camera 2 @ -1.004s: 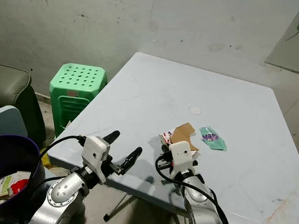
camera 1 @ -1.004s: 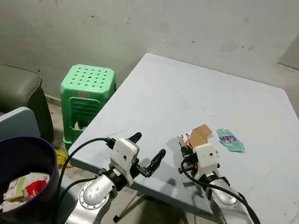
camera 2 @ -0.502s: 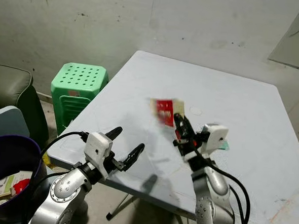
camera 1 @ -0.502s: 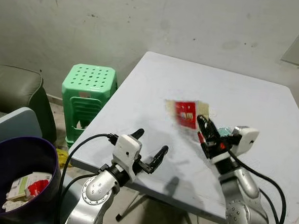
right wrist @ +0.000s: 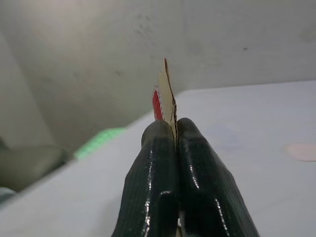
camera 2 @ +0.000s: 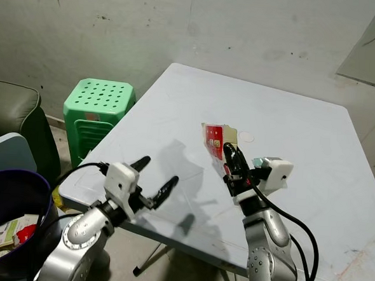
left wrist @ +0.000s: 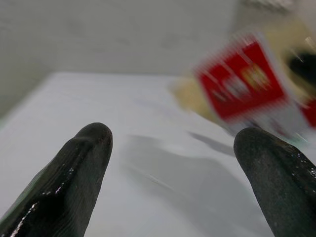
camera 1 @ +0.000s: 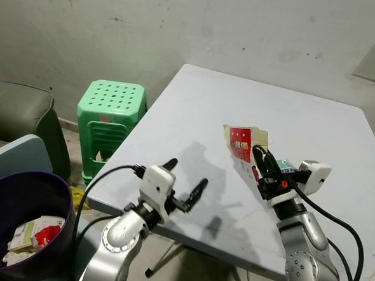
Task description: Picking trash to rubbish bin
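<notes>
I see the red-and-tan cardboard wrapper (camera 1: 241, 142) held up above the pale table (camera 1: 315, 129), pinched edge-on between my right gripper (camera 1: 262, 165)'s two fingers, which are pressed together on it. My left gripper (camera 1: 185, 182) hovers at the table's near edge, fingers spread apart, holding nothing. The purple rubbish bin (camera 1: 5, 199), already holding trash, stands on a grey-blue chair at my left, beside a green plastic stool (camera 1: 109, 120).
</notes>
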Controlling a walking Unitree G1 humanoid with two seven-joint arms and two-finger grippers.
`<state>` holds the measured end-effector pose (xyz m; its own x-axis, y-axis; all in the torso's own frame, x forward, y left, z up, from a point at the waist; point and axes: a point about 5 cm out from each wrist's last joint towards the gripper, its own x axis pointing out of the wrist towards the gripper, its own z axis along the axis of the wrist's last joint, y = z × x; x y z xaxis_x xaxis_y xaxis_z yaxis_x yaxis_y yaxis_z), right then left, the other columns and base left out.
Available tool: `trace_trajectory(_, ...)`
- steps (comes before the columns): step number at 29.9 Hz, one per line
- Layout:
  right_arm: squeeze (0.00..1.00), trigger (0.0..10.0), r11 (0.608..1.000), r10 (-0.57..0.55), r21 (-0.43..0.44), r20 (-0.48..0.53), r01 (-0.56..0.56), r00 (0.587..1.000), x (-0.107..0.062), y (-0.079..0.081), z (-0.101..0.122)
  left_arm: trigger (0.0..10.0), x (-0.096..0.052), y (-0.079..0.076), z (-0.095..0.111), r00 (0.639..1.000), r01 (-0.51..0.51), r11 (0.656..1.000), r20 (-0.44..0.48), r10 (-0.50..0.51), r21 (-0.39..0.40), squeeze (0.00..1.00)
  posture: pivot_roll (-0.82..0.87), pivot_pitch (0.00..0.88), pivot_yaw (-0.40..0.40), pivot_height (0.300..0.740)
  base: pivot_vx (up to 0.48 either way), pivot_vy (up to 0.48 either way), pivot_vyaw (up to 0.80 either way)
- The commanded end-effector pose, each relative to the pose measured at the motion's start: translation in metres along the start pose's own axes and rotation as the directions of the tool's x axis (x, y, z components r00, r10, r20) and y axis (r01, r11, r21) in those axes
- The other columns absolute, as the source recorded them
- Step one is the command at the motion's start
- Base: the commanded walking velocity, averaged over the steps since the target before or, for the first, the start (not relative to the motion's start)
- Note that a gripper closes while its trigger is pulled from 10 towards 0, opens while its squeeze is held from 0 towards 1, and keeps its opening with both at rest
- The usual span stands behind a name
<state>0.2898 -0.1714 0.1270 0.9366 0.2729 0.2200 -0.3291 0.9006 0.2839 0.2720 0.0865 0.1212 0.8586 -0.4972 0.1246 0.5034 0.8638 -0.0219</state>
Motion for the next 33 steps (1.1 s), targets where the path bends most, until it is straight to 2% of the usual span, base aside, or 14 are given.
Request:
trace_trajectory(1, 0.00, 10.0, 0.999, -0.046, -0.027, -0.014, 0.045, 0.999, 0.003, -0.002, 0.001, 10.0, 0.002, 0.018, 0.002, 0.996, -0.087, 0.996, 0.004, 0.087, -0.030, 0.00, -0.03, 0.015, -0.094, 0.740, 0.000, 0.000, 0.00)
trace_trajectory(4, 0.00, 10.0, 0.996, -0.076, -0.043, -0.022, 0.075, 0.997, 0.005, -0.002, 0.002, 10.0, 0.003, 0.034, 0.007, 0.986, -0.165, 0.985, 0.021, 0.167, -0.054, 0.00, -0.03, 0.009, -0.094, 0.740, 0.000, 0.000, 0.00)
trace_trajectory(6, 0.00, 10.0, 0.996, -0.074, -0.049, 0.020, 0.075, 0.997, 0.007, 0.003, 0.010, 10.0, 0.004, 0.053, 0.015, 0.971, -0.230, 0.971, 0.048, 0.233, -0.058, 0.00, -0.02, 0.002, -0.095, 0.740, 0.000, 0.000, 0.00)
trace_trajectory(14, 0.00, 10.0, 0.994, -0.024, -0.107, 0.133, 0.038, 0.991, 0.009, 0.013, 0.037, 10.0, 0.003, 0.088, 0.032, 0.934, -0.341, 0.939, 0.103, 0.343, -0.038, 0.00, -0.02, 0.000, -0.094, 0.740, 0.000, 0.000, 0.00)
trace_trajectory(19, 0.00, 10.0, 0.989, -0.034, -0.135, 0.157, 0.055, 0.987, 0.008, 0.011, 0.045, 10.0, 0.003, 0.092, 0.034, 0.923, -0.365, 0.930, 0.111, 0.367, -0.043, 0.00, -0.04, 0.000, -0.091, 0.740, 0.000, 0.000, 0.00)
trace_trajectory(24, 0.00, 10.0, 0.986, -0.056, -0.147, 0.138, 0.076, 0.989, 0.001, 0.008, 0.037, 10.0, 0.008, 0.089, 0.028, 0.924, -0.366, 0.926, 0.086, 0.373, -0.090, 0.00, -0.03, 0.000, -0.088, 0.740, 0.000, 0.000, 0.00)
trace_trajectory(28, 0.00, 10.0, 0.987, -0.055, -0.146, 0.129, 0.074, 0.990, 0.001, 0.010, 0.034, 10.0, 0.008, 0.091, 0.027, 0.925, -0.367, 0.927, 0.077, 0.373, -0.078, 0.00, -0.03, 0.000, -0.084, 0.740, 0.000, 0.000, 0.00)
trace_trajectory(33, 0.00, 10.0, 0.987, -0.046, -0.149, 0.108, 0.062, 0.993, 0.002, 0.013, 0.027, 10.0, 0.010, 0.097, 0.028, 0.921, -0.380, 0.923, 0.071, 0.384, -0.061, 0.00, -0.02, 0.000, -0.080, 0.740, 0.000, 0.463, 0.00)
